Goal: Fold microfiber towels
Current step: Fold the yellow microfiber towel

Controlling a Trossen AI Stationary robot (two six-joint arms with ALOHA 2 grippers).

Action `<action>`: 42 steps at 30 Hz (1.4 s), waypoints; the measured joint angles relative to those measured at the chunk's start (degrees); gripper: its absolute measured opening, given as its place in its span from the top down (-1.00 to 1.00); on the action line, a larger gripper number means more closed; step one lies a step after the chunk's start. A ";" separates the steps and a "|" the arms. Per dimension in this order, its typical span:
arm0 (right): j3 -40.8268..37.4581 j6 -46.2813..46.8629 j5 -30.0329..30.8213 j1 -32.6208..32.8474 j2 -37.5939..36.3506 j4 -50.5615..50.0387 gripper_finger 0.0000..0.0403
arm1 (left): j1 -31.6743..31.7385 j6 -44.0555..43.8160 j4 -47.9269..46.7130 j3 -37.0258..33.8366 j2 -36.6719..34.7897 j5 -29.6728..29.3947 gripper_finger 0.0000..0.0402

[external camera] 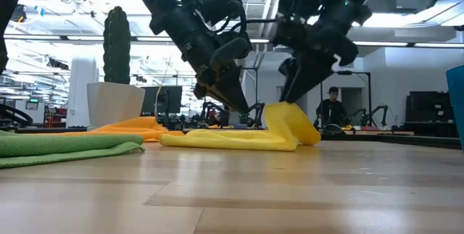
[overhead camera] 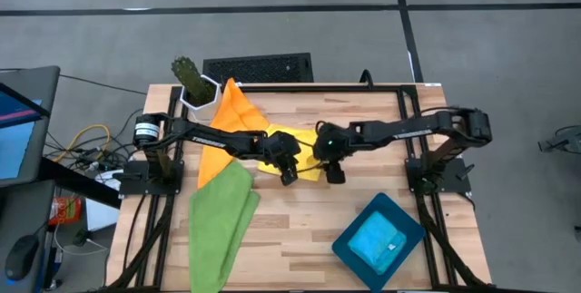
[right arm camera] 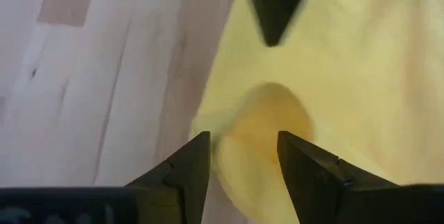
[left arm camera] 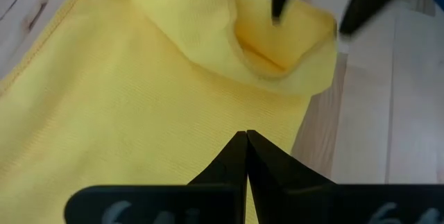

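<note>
At table centre the yellow towel (overhead camera: 304, 157) is under the closed left gripper (left arm camera: 245, 141); its raised fold at 3 o'clock is straddled by the wide right gripper (right arm camera: 243, 151)

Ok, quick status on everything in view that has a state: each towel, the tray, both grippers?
yellow towel: spread flat mid-table, one edge bunched up
orange towel: lying unfolded, partly under the left arm
green towel: loosely folded lengthwise near the front left
light blue towel: folded, lying in the tray
tray: flat on the table, front right
left gripper: shut, over the yellow towel
right gripper: open, straddling the bunched edge
</note>
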 joint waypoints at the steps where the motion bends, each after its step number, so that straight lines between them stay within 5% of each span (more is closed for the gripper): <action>1: 0.00 0.27 0.00 -0.36 -1.38 -0.33 0.06 | -0.02 -0.02 -0.06 0.00 0.00 -0.01 1.00; 9: -5.30 3.27 0.22 -0.66 -11.01 -12.21 0.15 | 0.00 -0.46 -0.34 0.00 0.00 -0.04 1.00; 18: -17.34 3.06 4.87 0.35 -8.76 3.57 0.32 | 0.00 -0.62 -0.30 0.00 0.00 -1.53 1.00; 29: -11.30 -4.53 6.48 -6.39 -2.20 9.02 0.42 | -0.02 -0.95 -0.63 -0.04 0.00 -1.33 1.00; 42: -8.50 -7.73 6.08 -6.89 5.55 16.30 0.41 | -0.02 -0.08 -0.45 -0.04 0.00 -1.44 1.00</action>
